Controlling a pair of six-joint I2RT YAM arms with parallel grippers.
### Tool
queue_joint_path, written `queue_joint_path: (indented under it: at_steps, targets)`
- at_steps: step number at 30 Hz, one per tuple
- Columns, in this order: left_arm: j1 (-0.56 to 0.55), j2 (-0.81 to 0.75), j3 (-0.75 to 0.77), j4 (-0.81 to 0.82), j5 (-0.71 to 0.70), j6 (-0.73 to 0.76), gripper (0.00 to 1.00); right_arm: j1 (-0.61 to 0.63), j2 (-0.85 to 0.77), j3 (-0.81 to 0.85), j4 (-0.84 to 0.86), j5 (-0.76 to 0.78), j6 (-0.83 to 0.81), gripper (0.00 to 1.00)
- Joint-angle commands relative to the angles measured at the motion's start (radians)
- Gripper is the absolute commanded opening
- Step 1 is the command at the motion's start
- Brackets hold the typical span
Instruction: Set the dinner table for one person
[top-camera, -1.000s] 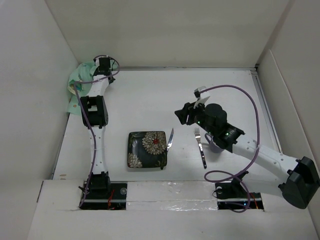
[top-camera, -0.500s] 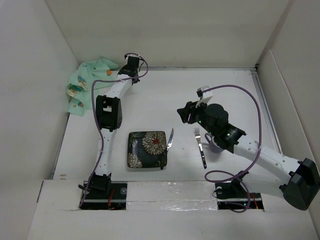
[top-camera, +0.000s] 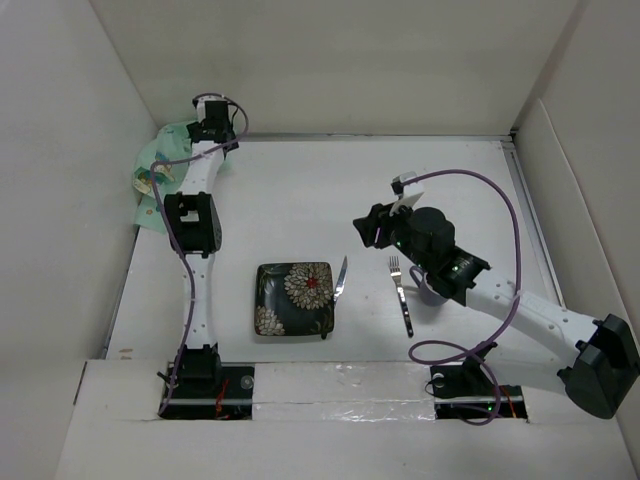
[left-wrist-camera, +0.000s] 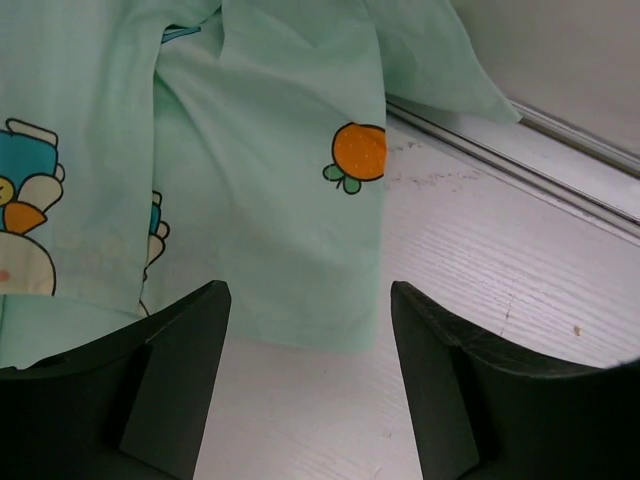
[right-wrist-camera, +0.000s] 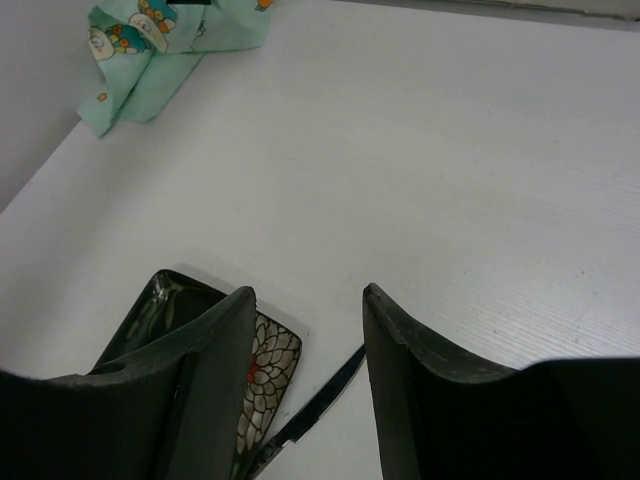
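At the left gripper (left-wrist-camera: 308, 320): jaws wide apart, nothing between them, poised over the hem of the mint cloth (left-wrist-camera: 270, 150), crumpled in the far left corner of the worktop (left-wrist-camera: 480, 300); cloth cut off at the left and top of the wrist view. At the right gripper (right-wrist-camera: 307, 300): jaws likewise apart and empty, above bare white worktop. Behind one finger, part of a dark floral plate (top-camera: 294, 298), mostly hidden from the wrist. Just right of the plate, a knife (top-camera: 341, 279); touching it or not, cannot tell. Farther right, a fork (top-camera: 400, 293). Under the right arm, a pale object (top-camera: 428, 293), too hidden to name.
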Motion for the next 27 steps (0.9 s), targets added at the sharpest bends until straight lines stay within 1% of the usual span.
queue_joint_path:
  at_steps: [1,4,8,10,11,12,14,15,16,17,18,19,20,21,22,24,27]
  targets:
    - [-0.019,0.065,0.061,-0.021,0.018,0.037,0.63,0.009,0.0,0.033,0.044,-0.011,-0.009,0.52]
    - [-0.019,0.114,0.091,-0.043,0.047,0.07,0.63,0.009,0.009,0.038,0.039,-0.018,-0.009,0.52]
    - [-0.019,0.151,0.091,-0.061,0.067,0.139,0.64,0.009,0.009,0.038,0.048,-0.029,-0.005,0.52]
    - [-0.019,0.163,0.071,-0.071,0.065,0.158,0.58,0.018,0.008,0.041,0.047,-0.037,-0.005,0.53]
    - [-0.019,0.171,0.086,-0.087,0.087,0.162,0.45,0.018,0.003,0.039,0.045,-0.032,-0.003,0.53]
    - [-0.019,0.166,0.086,-0.087,0.087,0.162,0.45,0.018,0.003,0.038,0.047,-0.025,-0.005,0.53]
    - [-0.019,0.157,0.065,-0.1,0.111,0.153,0.36,0.018,-0.003,0.036,0.042,-0.017,-0.005,0.53]
    - [-0.019,0.145,0.057,-0.104,0.13,0.147,0.34,0.018,-0.006,0.038,0.036,-0.011,-0.003,0.53]
    - [-0.019,0.135,0.011,-0.104,0.139,0.142,0.31,0.018,-0.011,0.038,0.034,-0.009,-0.002,0.53]
    - [-0.019,0.125,-0.013,-0.092,0.145,0.139,0.26,0.018,-0.017,0.038,0.033,0.0,0.001,0.53]
    - [-0.019,0.114,-0.042,-0.089,0.148,0.138,0.23,0.018,-0.021,0.036,0.028,0.003,0.004,0.53]
    - [-0.019,0.117,-0.047,-0.09,0.144,0.133,0.17,0.018,-0.028,0.035,0.025,0.003,0.004,0.53]
    - [-0.019,0.115,-0.049,-0.1,0.142,0.117,0.07,0.018,-0.037,0.033,0.025,0.004,0.006,0.53]
    - [-0.019,0.106,-0.055,-0.097,0.195,0.112,0.04,0.018,-0.043,0.032,0.025,0.008,0.006,0.53]
    - [-0.019,0.105,-0.059,-0.101,0.217,0.106,0.0,0.018,-0.047,0.027,0.027,0.011,0.004,0.53]
    - [-0.019,0.1,-0.064,-0.11,0.259,0.084,0.0,0.018,-0.055,0.024,0.024,0.018,0.004,0.53]
    - [-0.019,0.07,-0.11,-0.094,0.277,0.07,0.0,0.018,-0.061,0.024,0.022,0.021,0.004,0.53]
